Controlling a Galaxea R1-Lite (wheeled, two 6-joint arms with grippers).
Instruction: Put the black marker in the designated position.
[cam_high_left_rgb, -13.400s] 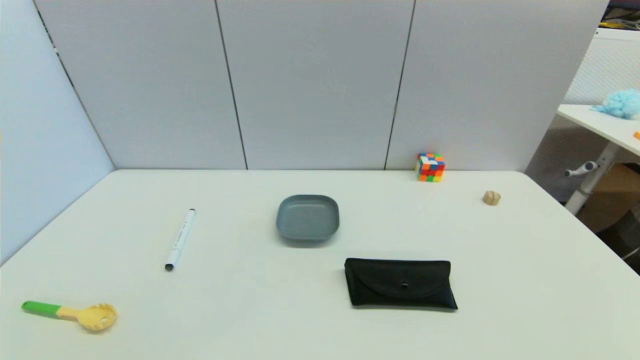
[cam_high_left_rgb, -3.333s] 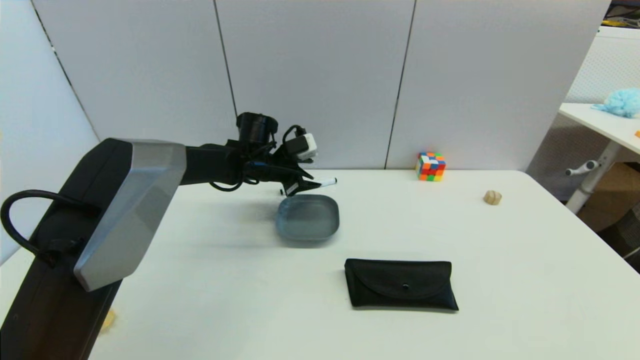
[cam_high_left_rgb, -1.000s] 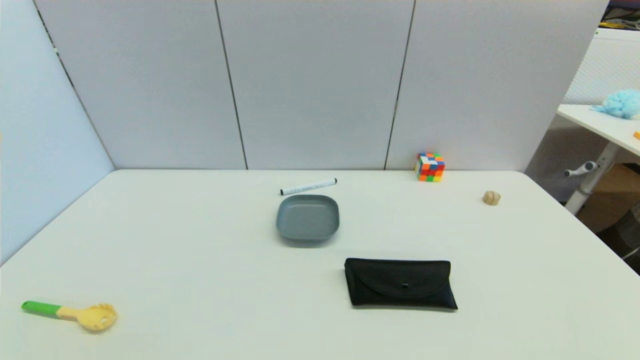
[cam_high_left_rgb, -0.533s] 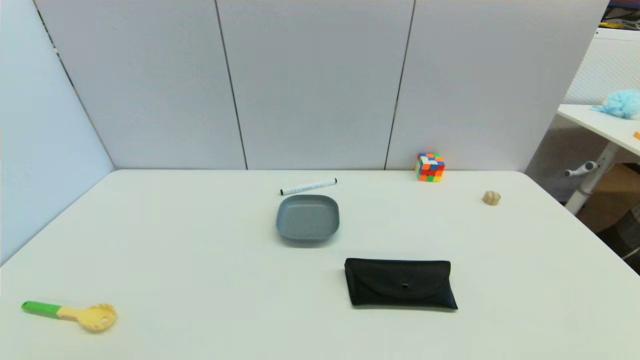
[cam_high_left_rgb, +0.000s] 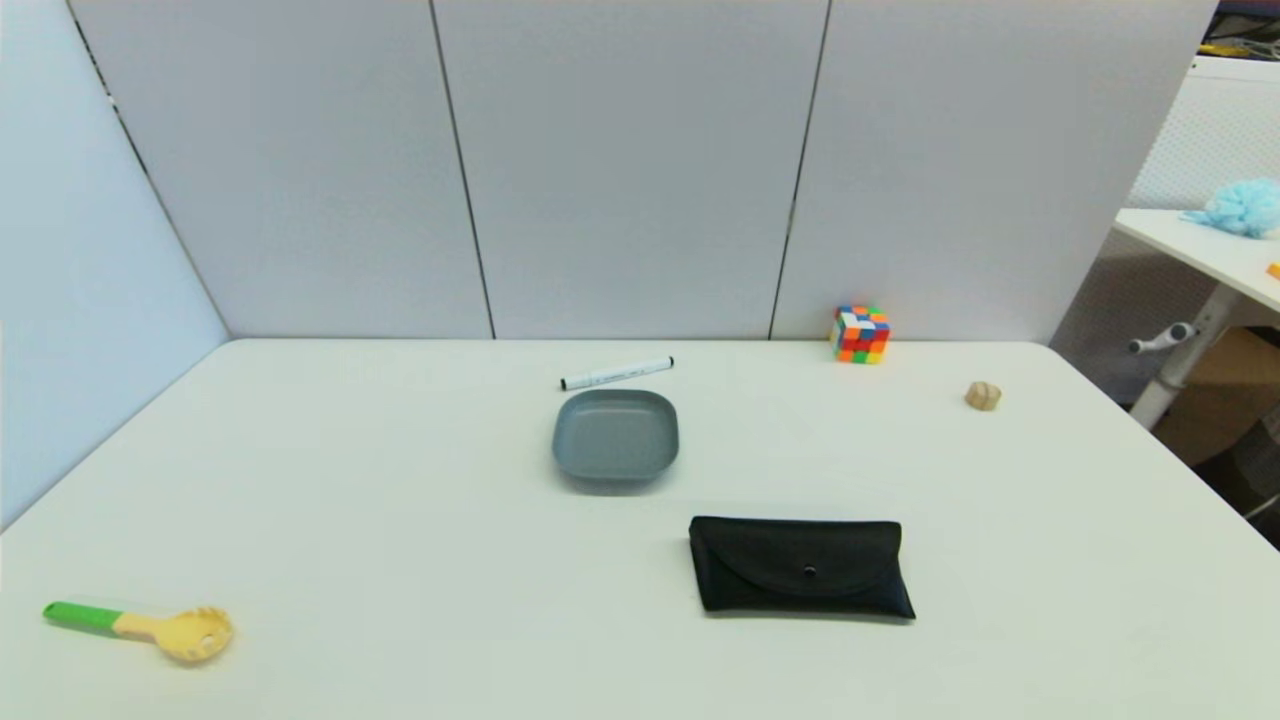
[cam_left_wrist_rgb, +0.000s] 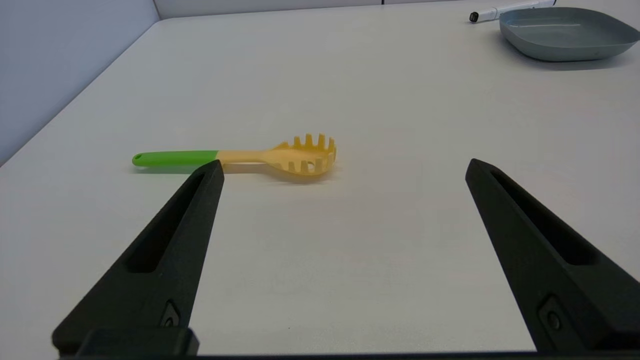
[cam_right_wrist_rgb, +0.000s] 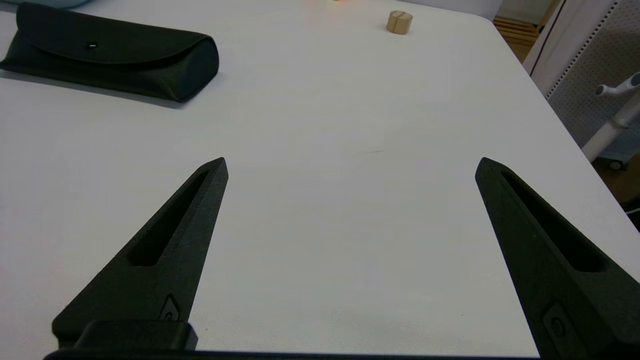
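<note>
Black fingers of the left gripper (cam_left_wrist_rgb: 342, 167) are standing wide apart with nothing between them, low over the near part of the table (cam_high_left_rgb: 400, 560). That reads as a parked pose with the arm out of the way. The right gripper (cam_right_wrist_rgb: 350, 165) is likewise spread wide and empty, parked on its own side. Just past the left fingertips a spoon-fork (cam_left_wrist_rgb: 235, 157) is lying flat, untouched. Beyond the right gripper and off to one side a pouch (cam_right_wrist_rgb: 107, 50) is resting, and far past it a wooden knob (cam_right_wrist_rgb: 399, 22).

Well beyond the left gripper, the plate (cam_high_left_rgb: 615, 437) is sitting mid-table, and the marker (cam_high_left_rgb: 617, 373) is lying just behind its far rim, near it though I cannot tell if they are touching. Neither gripper is holding it, so the placing looks finished. It is showing a slim white barrel, small black tips and faint print, lying flat and slightly slanted, roughly along the rim. A cube (cam_high_left_rgb: 860, 334) is standing by the back wall.
</note>
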